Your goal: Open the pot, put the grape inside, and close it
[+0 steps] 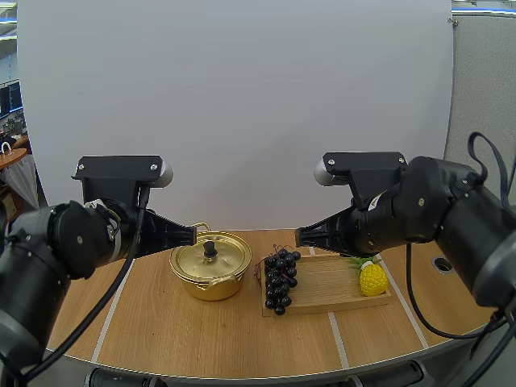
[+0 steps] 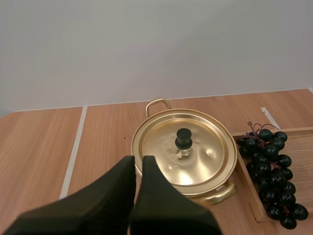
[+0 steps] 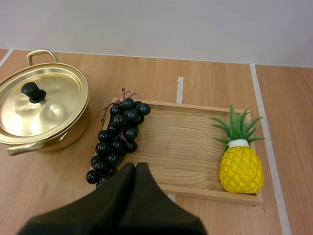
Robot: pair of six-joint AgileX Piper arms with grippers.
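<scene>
A gold pot [image 1: 211,266] [image 2: 183,152] [image 3: 41,110] stands on the table with its lid on, a black knob [image 1: 210,247] [image 2: 184,138] [image 3: 33,91] at the lid's centre. To its right a bunch of dark grapes [image 1: 279,280] [image 2: 272,172] [image 3: 115,140] lies over the left edge of a wooden tray [image 1: 326,282] [image 3: 186,152]. My left gripper [image 1: 192,235] [image 2: 138,160] hovers shut just left of the pot. My right gripper [image 1: 299,236] [image 3: 135,166] is shut, above the tray near the grapes.
A small yellow pineapple [image 1: 372,277] [image 3: 240,159] stands at the tray's right end. White tape lines [image 2: 74,147] [image 3: 266,127] run across the wooden table. The table's curved front edge [image 1: 242,372] lies close to the arms' bases.
</scene>
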